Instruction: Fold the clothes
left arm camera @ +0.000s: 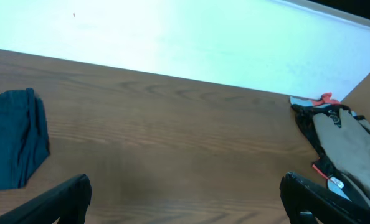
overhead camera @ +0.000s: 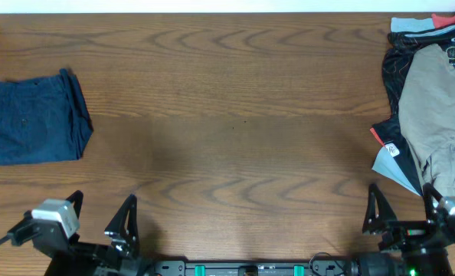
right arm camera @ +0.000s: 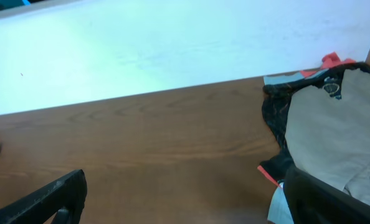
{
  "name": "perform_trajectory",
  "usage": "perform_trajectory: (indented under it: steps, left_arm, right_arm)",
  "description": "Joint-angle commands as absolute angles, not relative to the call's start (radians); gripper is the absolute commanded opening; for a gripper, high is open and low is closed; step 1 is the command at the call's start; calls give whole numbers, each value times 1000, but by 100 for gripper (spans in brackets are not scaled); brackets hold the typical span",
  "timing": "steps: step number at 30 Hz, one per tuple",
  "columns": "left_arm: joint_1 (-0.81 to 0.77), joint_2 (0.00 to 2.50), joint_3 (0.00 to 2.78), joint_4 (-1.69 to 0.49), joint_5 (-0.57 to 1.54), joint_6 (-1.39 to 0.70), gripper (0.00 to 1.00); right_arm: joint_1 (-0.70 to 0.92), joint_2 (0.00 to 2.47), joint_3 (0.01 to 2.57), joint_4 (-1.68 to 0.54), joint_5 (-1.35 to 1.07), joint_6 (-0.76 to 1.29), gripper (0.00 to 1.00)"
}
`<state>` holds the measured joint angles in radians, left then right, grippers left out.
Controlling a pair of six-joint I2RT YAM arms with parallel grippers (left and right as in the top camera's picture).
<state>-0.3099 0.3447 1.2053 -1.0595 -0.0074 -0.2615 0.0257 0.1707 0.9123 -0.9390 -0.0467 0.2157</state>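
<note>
The dark navy-blue shorts [overhead camera: 30,119] lie folded into a compact bundle at the far left of the table. They also show at the left edge of the left wrist view [left arm camera: 14,137]. My left gripper [overhead camera: 101,218] is open and empty at the front left, well in front of the shorts; its fingers show wide apart in the left wrist view [left arm camera: 185,202]. My right gripper [overhead camera: 404,211] is open and empty at the front right; its fingers frame the right wrist view [right arm camera: 185,199].
A beige-khaki garment [overhead camera: 442,107] lies on a black patterned garment [overhead camera: 400,65] in a pile at the far right; it also shows in the right wrist view [right arm camera: 334,124] and the left wrist view [left arm camera: 350,140]. A white wall [left arm camera: 172,37] borders the wooden table [overhead camera: 235,115] at the back.
</note>
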Motion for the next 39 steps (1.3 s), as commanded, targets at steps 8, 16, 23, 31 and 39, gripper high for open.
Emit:
perform_trajectory:
  steps: [8,16,23,31,39]
  left_arm:
    - [-314,343,1193,-1061,-20,-264,98]
    - [-314,343,1193,-1061,-20,-264,98]
    - [-314,343,1193,-1061,-20,-263,98]
    - [-314,343,1193,-1061,-20,-263,98]
    - [-314,343,1193,-1061,-20,-264,98]
  right_arm:
    - [33,164,901,-1073,-30,205,99]
    - [33,164,900,-1235,-33,221,99]
    - [33,164,900,-1235,-33,221,99]
    - [20,162,878,-1220,-31,223,99]
    - [31,80,755,-1082,-30,154,99]
